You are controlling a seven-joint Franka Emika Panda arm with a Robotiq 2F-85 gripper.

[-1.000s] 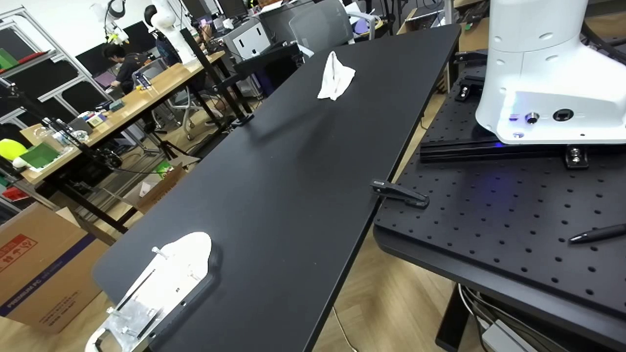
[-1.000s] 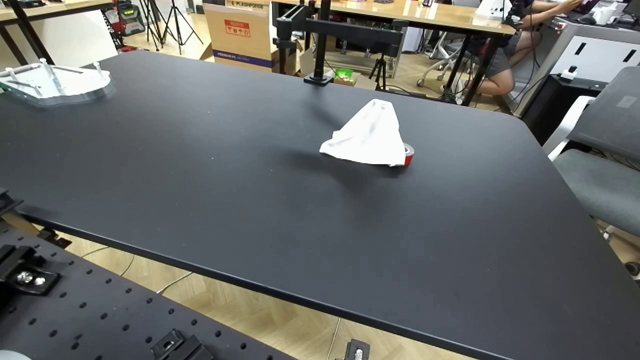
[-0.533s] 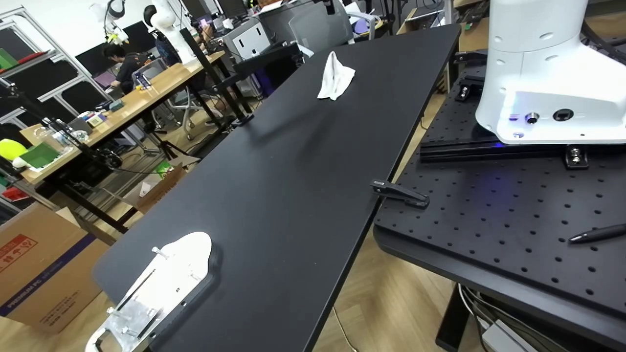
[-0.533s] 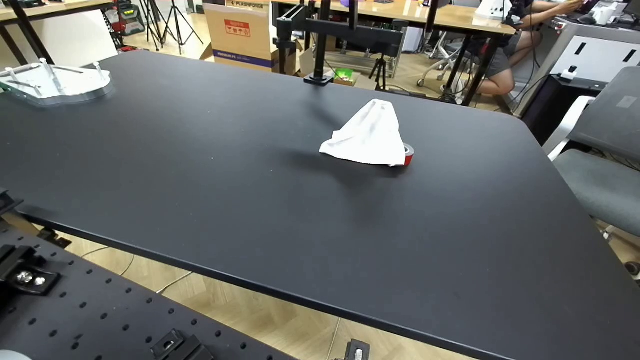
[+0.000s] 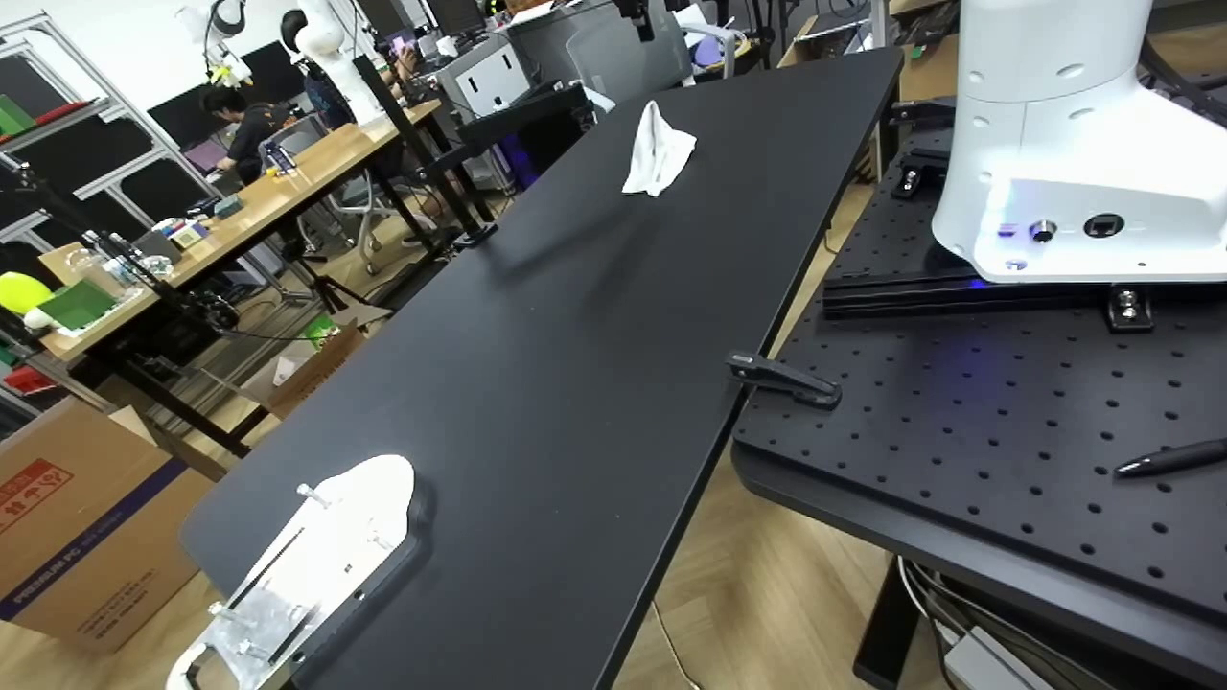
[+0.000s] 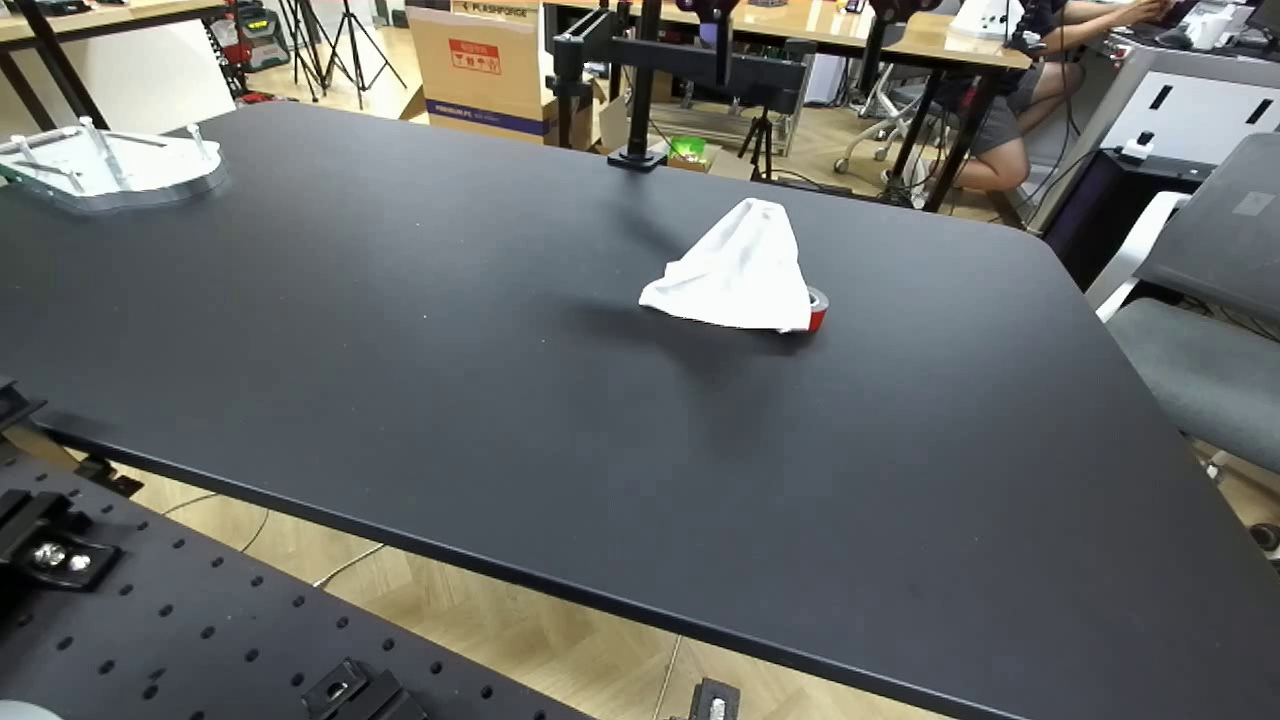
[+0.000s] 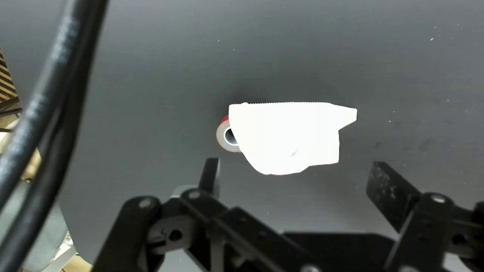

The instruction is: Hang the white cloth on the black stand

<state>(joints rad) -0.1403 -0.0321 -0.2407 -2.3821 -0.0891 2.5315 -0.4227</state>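
Over the dark counter (image 6: 500,420) your hand (image 7: 297,181) hangs wide and unloaded, and the white cloth (image 6: 735,275) resting there, partly hiding a tape roll (image 6: 819,314), should feel light and soft, so take it by its raised peak (image 6: 764,215).

Both exterior views overlook the tabletop (image 6: 560,430) — wrist view faces down.

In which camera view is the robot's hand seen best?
The wrist view: the hand is large there, with both fingers spread apart. Both exterior views show only part of it, cut off by the top edge.
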